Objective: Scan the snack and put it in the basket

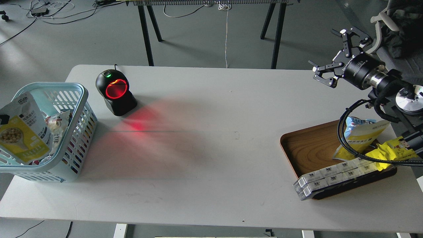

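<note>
Snack [20,132]: small pouch, white top, yellow lower part, round picture of tan beans. It is at the basket [81,96] on the table's [205,172] left edge, its top poking above the rim. Something dark touches its left edge at the frame border; could be part of the left arm, cannot tell. Left tool otherwise not visible.

Right tool [332,56]: raised over the far right corner of the table, fingers spread wide apart, nothing between them. Tips point left and away.

Scanner [115,92]: black, red ring lit, green lamp on top, standing just right of the basket and casting red light across the table toward the near right.

Wooden tray [307,145], near right: a larger yellow-white pouch [362,135], a crinkled bright yellow wrapper [393,150], a row of small white boxes [330,178] hanging over its near rim.

Key relation: the snack lies far left of the open right tool, the whole table width between them. Its long axis runs roughly upright, tilted left. The left arm's side is clearly nearer.

Judgement: the snack is at the basket; whether it is still held or placing is finished, cannot tell.
</note>
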